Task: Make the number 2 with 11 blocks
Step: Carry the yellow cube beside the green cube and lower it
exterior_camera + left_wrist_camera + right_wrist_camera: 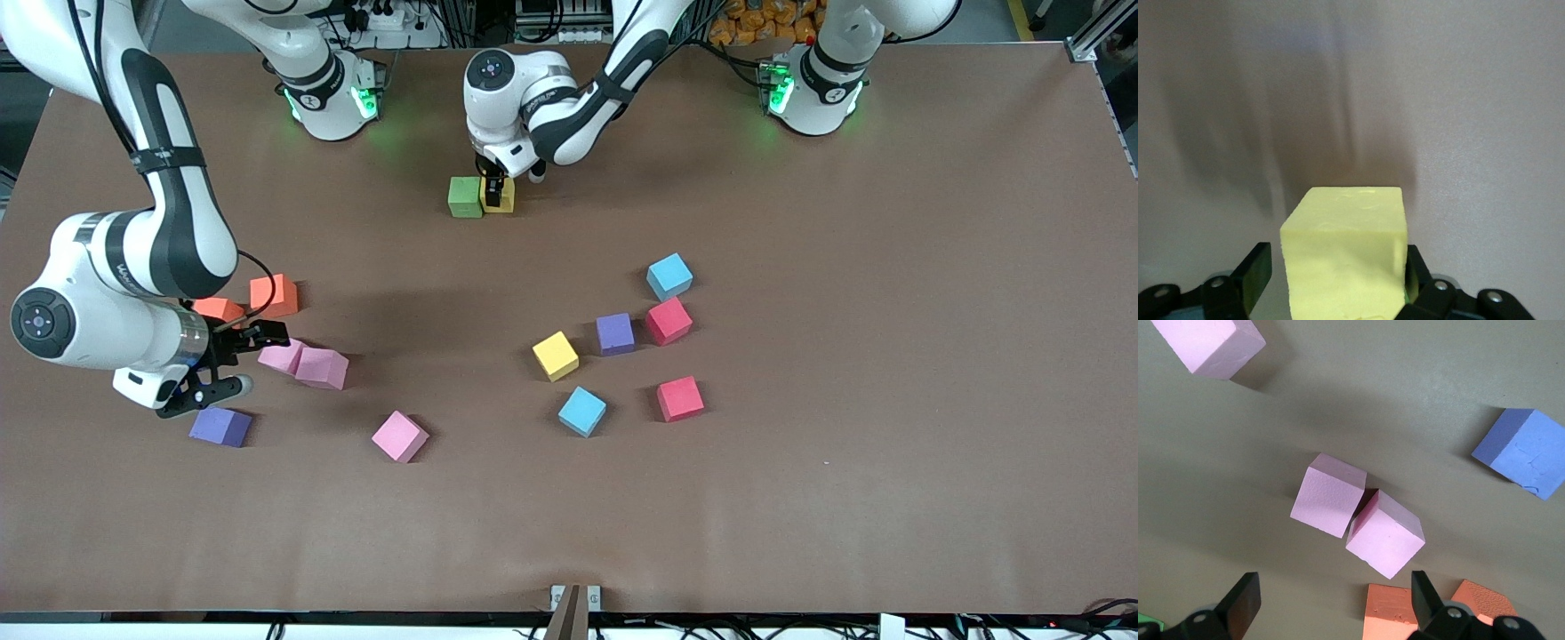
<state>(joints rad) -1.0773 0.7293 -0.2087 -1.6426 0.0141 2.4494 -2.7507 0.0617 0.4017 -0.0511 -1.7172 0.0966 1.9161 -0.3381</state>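
Currently, blocks: matte foam cubes, scattered on desk (800,498).
Left pincer (494,185): gripping yellow block (503,197), touching green block (464,196).
Right pincer (229,360): fully open, empty, over pink blocks (304,363).

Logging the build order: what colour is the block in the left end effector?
Pale yellow block, held in the left end effector; clearest in the left wrist view.

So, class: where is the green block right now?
In the front view, the green block sits on the table near the robots' bases, touching the yellow block held in the left gripper.
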